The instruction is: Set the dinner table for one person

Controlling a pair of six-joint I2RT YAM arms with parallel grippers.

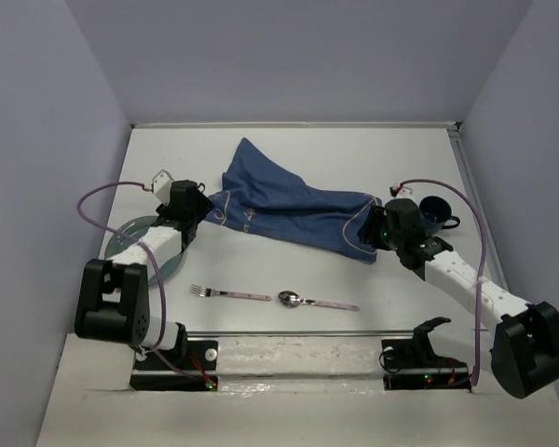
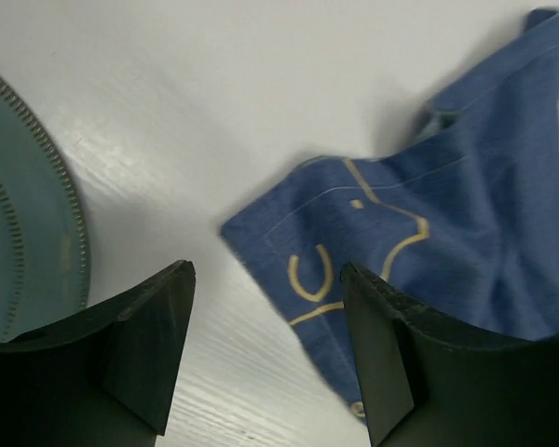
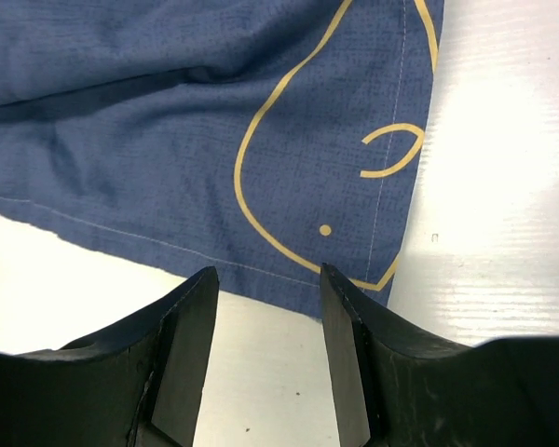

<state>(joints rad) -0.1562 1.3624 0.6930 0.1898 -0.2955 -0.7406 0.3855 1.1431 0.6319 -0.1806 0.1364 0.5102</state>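
Note:
A crumpled dark blue cloth (image 1: 289, 207) with pale line drawings lies across the middle of the white dinner table (image 1: 307, 149). My left gripper (image 1: 197, 207) is at the cloth's left corner. In the left wrist view the left gripper (image 2: 267, 270) is open, and the cloth corner (image 2: 447, 205) lies by its right finger, not pinched. My right gripper (image 1: 373, 231) is at the cloth's right end. In the right wrist view the right gripper (image 3: 268, 272) is open, with the cloth's hem (image 3: 168, 140) just beyond its tips.
A teal plate (image 1: 130, 237) lies at the left under the left arm; the left wrist view shows the plate (image 2: 28, 233) too. A fork (image 1: 228, 293) and a spoon (image 1: 317, 301) lie near the front. A dark blue cup (image 1: 438, 212) stands behind the right gripper.

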